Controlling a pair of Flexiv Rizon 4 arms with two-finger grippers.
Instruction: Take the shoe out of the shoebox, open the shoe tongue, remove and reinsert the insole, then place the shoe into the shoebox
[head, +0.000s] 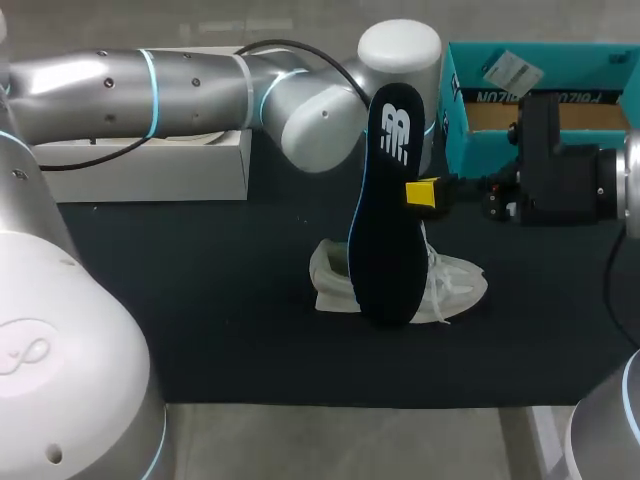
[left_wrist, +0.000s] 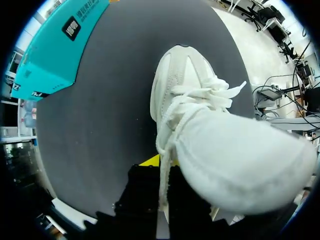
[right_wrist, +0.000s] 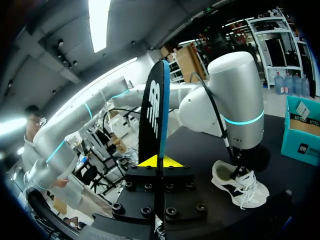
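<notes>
Light falls from overhead, even and fairly bright. The dark worktop (head: 200, 340) takes it without glare; the left arm (head: 90, 85) carries soft highlights on its silver shell. The white shoe (left_wrist: 240, 150) is nearly washed out near the left wrist camera; the black insole (head: 385, 230) stays dull.

Shoe (head: 455, 285) on surface (head: 200, 320), frame centre, clamped from above by left pincer (left_wrist: 162, 169). Insole (head: 388, 200) upright in front of shoe, in right pincer (head: 415, 193). Shoebox (head: 540, 100) behind, upper right. Second box (head: 150, 165) upper left.
</notes>
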